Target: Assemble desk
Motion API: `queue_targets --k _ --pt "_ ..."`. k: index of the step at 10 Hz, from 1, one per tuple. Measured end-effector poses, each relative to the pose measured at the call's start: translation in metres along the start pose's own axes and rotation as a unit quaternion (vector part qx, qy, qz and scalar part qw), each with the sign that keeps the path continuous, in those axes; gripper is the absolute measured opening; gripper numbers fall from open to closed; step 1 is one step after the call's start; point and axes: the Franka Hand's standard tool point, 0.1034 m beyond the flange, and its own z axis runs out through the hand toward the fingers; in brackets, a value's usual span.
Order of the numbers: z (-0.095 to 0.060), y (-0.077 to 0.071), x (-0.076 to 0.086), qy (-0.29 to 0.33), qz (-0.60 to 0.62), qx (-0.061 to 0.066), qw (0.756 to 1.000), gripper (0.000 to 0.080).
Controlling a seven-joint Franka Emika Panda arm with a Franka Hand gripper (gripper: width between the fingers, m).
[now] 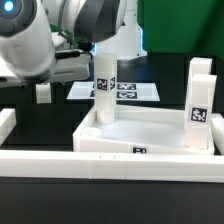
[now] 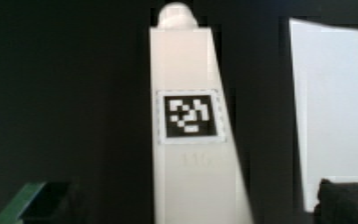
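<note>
Tabletop (image 1: 150, 135) with upright legs (image 1: 104, 90) (three)

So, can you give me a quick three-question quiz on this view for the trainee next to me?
1. In the exterior view, how many legs stand upright at the tabletop? A one, B three, C four.
2. True or false: in the wrist view the jaws are shut on the leg.
3. Fill in: each leg carries a black-and-white square ___.

Key: 1 B, one leg on the exterior view's left and two on its right. 2 false, the jaws stand open on either side of the leg, apart from it. 3 tag.
</note>
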Motion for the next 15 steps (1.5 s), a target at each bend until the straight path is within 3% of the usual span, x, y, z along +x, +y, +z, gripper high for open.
queue_targets --k 3,7,15 --pt "0.002 0.004 0.005 0.006 0.001 -0.006 1.0 0.0649" --pt "0.01 -0.002 0.012 -0.004 -0.005 -0.008 1.0 0.0649" --pt "0.015 0.002 0.011 -0.013 0.011 -0.007 1.0 0.0649"
